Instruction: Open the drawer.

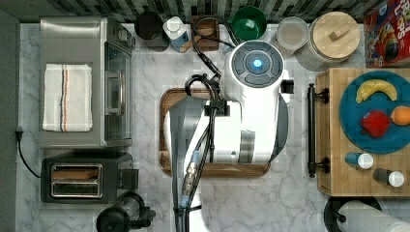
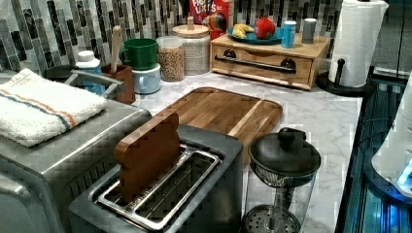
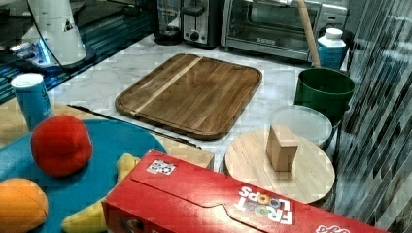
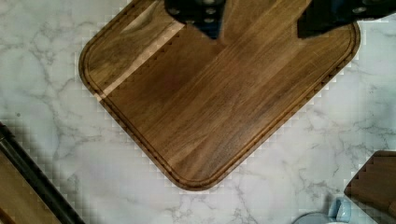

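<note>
Below the arm (image 1: 241, 121) in the top view lies the tray (image 1: 169, 101), mostly covered by the white body, so the gripper sits somewhere over it. Off toward the top view's right stands the drawer (image 1: 323, 130), its black handle (image 1: 312, 129) facing the arm across a strip of marble counter (image 1: 290, 203). A blue plate (image 1: 350, 130) with fruit rests on the unit's top. On the far side of the arm, at the top view's left, are the toaster oven (image 1: 72, 38) and the toaster (image 1: 80, 180).

From the left view, the drawer (image 2: 265, 60) sits shut at the back of the counter, handle (image 2: 255, 63) running across its front, well beyond the tray (image 2: 221, 111). A paper towel roll (image 2: 357, 41) stands just beside it.

From the right view, the tray (image 3: 192, 92) lies bare in mid-counter, with the arm's white base (image 3: 56, 31) at the right view's left edge.

Through the wrist view, the gripper (image 4: 261, 21) hangs above the tray (image 4: 210, 107), its two dark fingers (image 4: 198, 11) spread apart with nothing between them. The handle (image 4: 32, 179) shows as a dark bar at the picture's corner, well apart from the fingers, across marble.
</note>
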Controlling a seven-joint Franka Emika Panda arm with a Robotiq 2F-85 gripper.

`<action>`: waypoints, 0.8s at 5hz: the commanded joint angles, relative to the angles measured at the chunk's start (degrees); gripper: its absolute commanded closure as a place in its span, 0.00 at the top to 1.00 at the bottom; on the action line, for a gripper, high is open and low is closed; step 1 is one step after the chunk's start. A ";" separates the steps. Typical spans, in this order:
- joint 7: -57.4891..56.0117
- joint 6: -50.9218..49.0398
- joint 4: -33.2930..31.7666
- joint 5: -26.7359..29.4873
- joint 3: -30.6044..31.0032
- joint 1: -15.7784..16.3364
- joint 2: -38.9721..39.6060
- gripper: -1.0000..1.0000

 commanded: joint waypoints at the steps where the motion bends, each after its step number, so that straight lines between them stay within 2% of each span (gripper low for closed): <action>1: -0.12 0.03 -0.05 0.01 0.42 0.18 0.00 1.00; 3: -17.57 2.33 -5.48 -3.94 -0.33 -1.62 -3.01 1.00; 4: -28.09 5.62 -9.30 -8.27 -1.28 -2.09 -4.97 1.00</action>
